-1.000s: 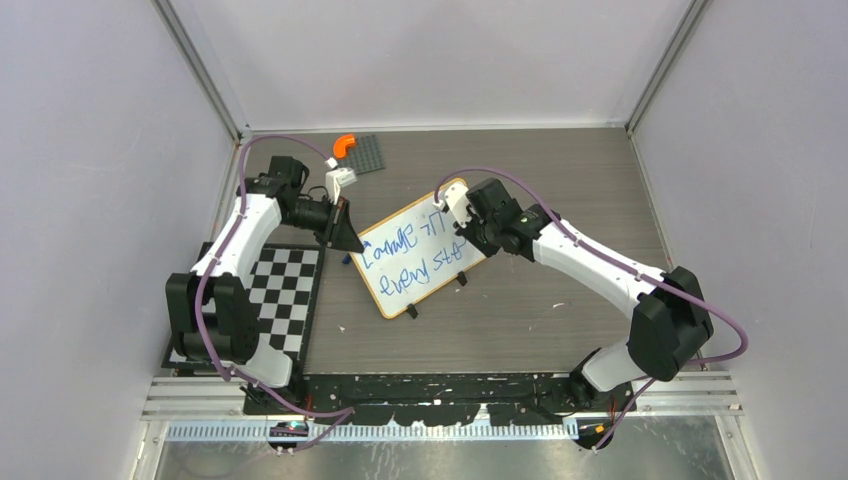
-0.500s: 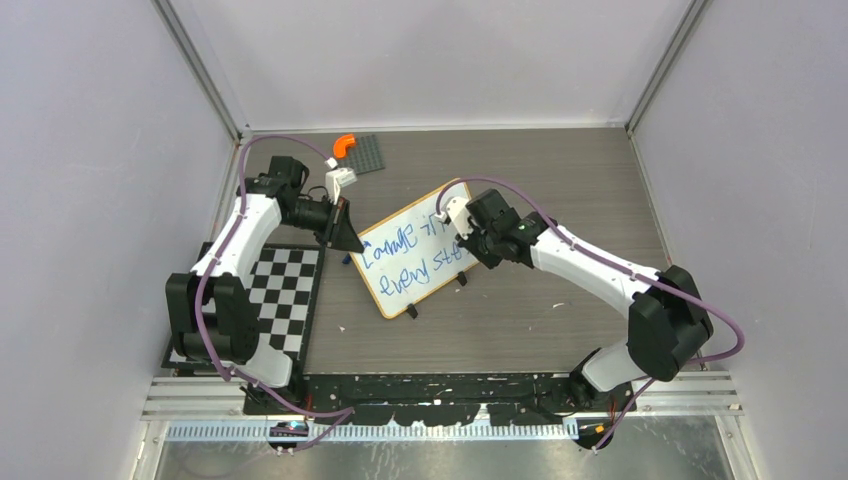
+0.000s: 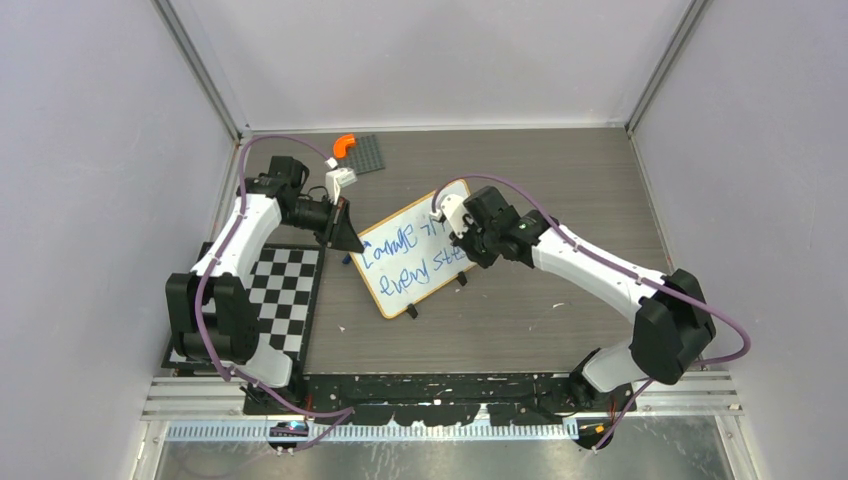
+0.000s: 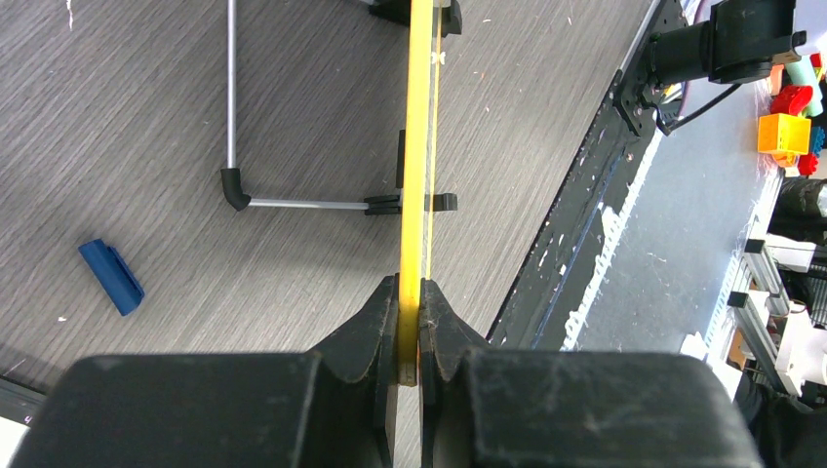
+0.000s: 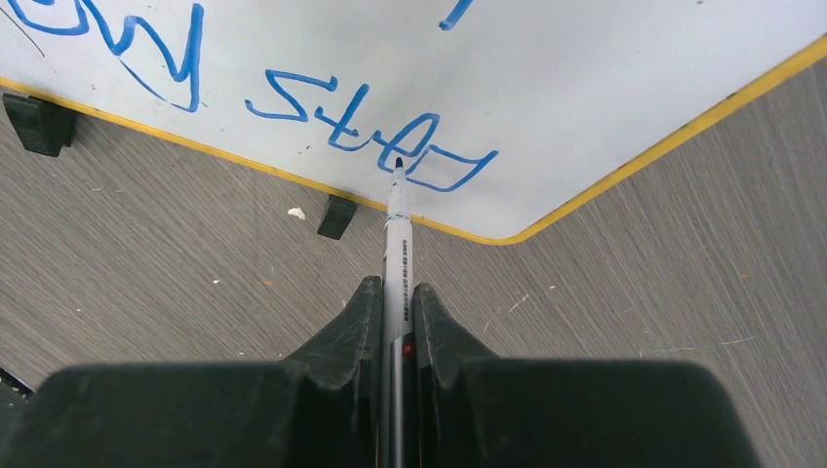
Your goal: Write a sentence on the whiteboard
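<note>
Top external, right claw (image 5: 395, 292) clamped on marker (image 5: 395, 234), shifted slightly down over whiteboard (image 3: 402, 293), left claw (image 4: 411, 292) still clamped on its rim

Whiteboard (image 3: 405, 293) lies slanted mid-table, sentence (image 3: 400, 250) in blue, two lines. Left gripper (image 3: 349, 242) at its left edge; right gripper (image 3: 463, 243) over right end.

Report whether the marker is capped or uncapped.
Uncapped: the marker in the right claw shows a bare dark tip at the whiteboard, by the blue sentence.
</note>
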Robot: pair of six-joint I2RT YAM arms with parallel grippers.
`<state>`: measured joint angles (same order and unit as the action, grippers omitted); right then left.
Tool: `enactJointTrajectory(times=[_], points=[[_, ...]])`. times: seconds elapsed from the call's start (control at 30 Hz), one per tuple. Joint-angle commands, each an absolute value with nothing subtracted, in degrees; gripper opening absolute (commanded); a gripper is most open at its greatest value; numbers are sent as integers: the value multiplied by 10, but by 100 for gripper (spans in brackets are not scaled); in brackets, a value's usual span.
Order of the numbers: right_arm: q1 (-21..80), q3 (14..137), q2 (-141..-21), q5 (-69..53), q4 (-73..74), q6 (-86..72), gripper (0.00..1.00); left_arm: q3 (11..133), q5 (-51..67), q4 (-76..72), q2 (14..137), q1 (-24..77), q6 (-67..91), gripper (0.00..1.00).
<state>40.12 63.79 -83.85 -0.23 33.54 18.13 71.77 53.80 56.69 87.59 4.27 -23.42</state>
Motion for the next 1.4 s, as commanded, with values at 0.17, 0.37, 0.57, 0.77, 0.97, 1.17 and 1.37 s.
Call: enactJointTrajectory(times=[0.17, 0.37, 0.57, 0.77, 0.97, 1.17, 1.37], points=[[383, 655, -815, 47, 324, 199, 0, 713, 526, 558, 861, 45, -251, 0], [378, 664, -830, 54, 311, 200, 0, 713, 524, 557, 861, 45, -251, 0], [377, 675, -843, 43, 304, 199, 0, 714, 522, 559, 861, 45, -255, 0], [376, 684, -852, 50, 305, 201, 0, 713, 521, 560, 862, 45, -255, 0], [365, 685, -847, 57, 305, 201, 0, 713, 522, 560, 862, 45, -255, 0], [361, 679, -851, 57, 306, 201, 0, 715, 522, 560, 863, 45, -254, 0], [361, 672, -857, 47, 313, 198, 0, 715, 522, 559, 865, 46, -254, 0]])
